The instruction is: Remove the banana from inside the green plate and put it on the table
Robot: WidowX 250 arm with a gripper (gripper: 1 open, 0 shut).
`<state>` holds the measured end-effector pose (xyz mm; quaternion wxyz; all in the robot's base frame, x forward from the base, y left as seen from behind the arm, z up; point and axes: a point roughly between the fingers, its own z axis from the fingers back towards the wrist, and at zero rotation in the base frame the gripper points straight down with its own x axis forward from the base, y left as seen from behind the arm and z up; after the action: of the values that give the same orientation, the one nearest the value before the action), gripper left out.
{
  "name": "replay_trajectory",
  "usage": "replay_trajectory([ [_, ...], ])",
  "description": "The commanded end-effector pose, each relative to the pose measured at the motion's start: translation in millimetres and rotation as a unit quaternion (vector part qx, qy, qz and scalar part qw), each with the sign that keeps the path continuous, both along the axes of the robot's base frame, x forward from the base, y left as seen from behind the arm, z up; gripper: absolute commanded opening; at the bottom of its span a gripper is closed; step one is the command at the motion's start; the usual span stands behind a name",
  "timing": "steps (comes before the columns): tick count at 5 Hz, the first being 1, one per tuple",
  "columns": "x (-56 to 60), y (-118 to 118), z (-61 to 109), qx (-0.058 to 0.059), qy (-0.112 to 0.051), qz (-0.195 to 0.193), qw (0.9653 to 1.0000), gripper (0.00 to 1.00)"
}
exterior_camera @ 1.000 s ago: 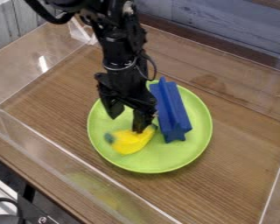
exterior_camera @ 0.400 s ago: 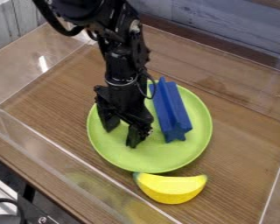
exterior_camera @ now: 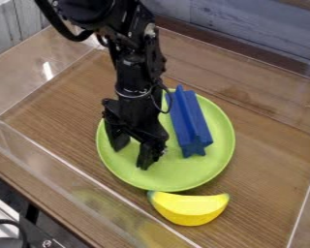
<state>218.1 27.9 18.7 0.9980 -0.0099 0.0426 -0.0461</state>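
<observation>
The banana (exterior_camera: 189, 206) lies on the table (exterior_camera: 267, 107), just off the green plate (exterior_camera: 216, 114) (near its front rim). The gripper (exterior_camera: 136, 153) stands over the plate, jaws spread and empty.

A blue star-shaped block (exterior_camera: 189, 124) stood on its edge, slightly tilted, in the right half of the dish. Clear acrylic walls (exterior_camera: 28, 68) enclosed the work surface. A grey planked wall (exterior_camera: 255, 29) ran behind the enclosure at the rear.
</observation>
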Motion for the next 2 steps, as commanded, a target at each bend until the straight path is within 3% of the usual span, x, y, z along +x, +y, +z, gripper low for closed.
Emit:
replay_trajectory([
  [1,1.6,1.4,5.1,0.003,-0.006,0.007,1.0,1.0],
  [2,2.4,1.4,5.7,0.004,-0.006,0.008,0.9999,1.0],
])
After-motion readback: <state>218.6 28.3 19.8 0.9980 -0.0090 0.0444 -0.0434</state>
